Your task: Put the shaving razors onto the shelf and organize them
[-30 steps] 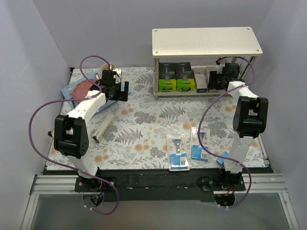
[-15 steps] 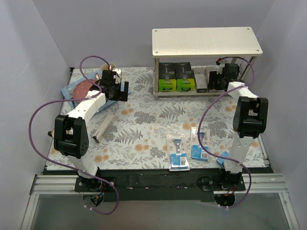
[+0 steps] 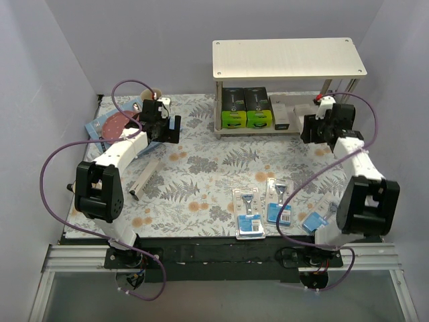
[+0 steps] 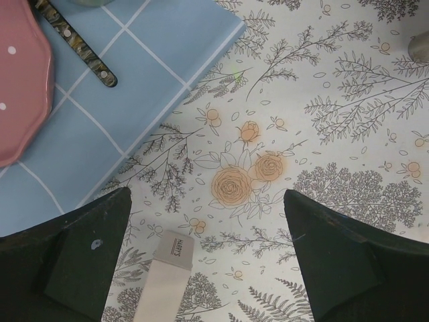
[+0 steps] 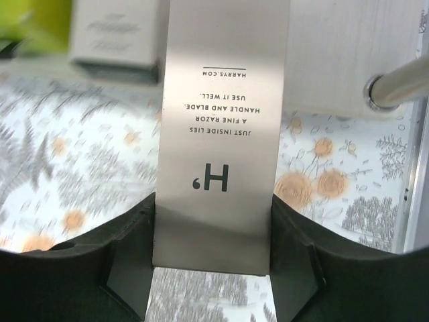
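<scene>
The shelf [image 3: 288, 59] stands at the back right. Two black-and-lime razor boxes [image 3: 244, 107] and a white box [image 3: 281, 114] sit on its lower board. My right gripper [image 3: 312, 127] is just in front of that board, shut on a white Harry's box [image 5: 224, 100] whose far end reaches over the board [image 5: 335, 60]. My left gripper [image 3: 167, 126] is open and empty above the floral mat. Another Harry's box [image 3: 144, 177] lies below it, also in the left wrist view [image 4: 167, 275]. Three blue blister packs [image 3: 249, 213], [image 3: 278, 202], [image 3: 314, 221] lie near the front.
A pink speckled plate [image 3: 110, 123] on a blue checked cloth [image 4: 127, 87] and a cream mug [image 3: 148, 94] sit at the back left. A dark-handled utensil [image 4: 74, 41] lies on the cloth. A silver shelf leg [image 5: 395, 90] is close to the right of my right gripper.
My right arm has swung to the right and drawn its gripper back out from under the shelf's top board. A third blue pack now shows. The left arm has barely moved.
</scene>
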You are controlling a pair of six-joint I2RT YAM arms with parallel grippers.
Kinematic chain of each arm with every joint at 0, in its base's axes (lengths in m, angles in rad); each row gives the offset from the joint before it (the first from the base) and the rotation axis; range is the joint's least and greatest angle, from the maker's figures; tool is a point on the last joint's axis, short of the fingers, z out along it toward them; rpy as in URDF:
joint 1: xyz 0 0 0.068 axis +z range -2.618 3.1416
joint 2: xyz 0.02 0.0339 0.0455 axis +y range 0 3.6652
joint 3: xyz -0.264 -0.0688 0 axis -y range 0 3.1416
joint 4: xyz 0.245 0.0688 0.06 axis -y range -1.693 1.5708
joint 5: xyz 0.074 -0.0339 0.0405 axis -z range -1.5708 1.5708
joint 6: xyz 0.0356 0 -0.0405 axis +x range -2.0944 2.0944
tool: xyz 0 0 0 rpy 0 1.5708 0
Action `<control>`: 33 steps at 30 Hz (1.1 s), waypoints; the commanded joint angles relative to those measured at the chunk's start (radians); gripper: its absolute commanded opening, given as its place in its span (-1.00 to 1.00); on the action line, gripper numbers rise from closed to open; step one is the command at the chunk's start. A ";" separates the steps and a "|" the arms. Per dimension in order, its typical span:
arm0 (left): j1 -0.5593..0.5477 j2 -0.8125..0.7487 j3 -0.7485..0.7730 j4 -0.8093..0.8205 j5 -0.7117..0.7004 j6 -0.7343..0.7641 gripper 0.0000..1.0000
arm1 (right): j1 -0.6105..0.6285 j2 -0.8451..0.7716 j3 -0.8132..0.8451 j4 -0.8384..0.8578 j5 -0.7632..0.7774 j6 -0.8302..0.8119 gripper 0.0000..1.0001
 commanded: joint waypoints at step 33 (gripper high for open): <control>0.005 -0.389 -0.275 -0.117 0.365 0.155 0.96 | 0.840 0.245 0.086 -0.377 -0.270 -1.222 -0.06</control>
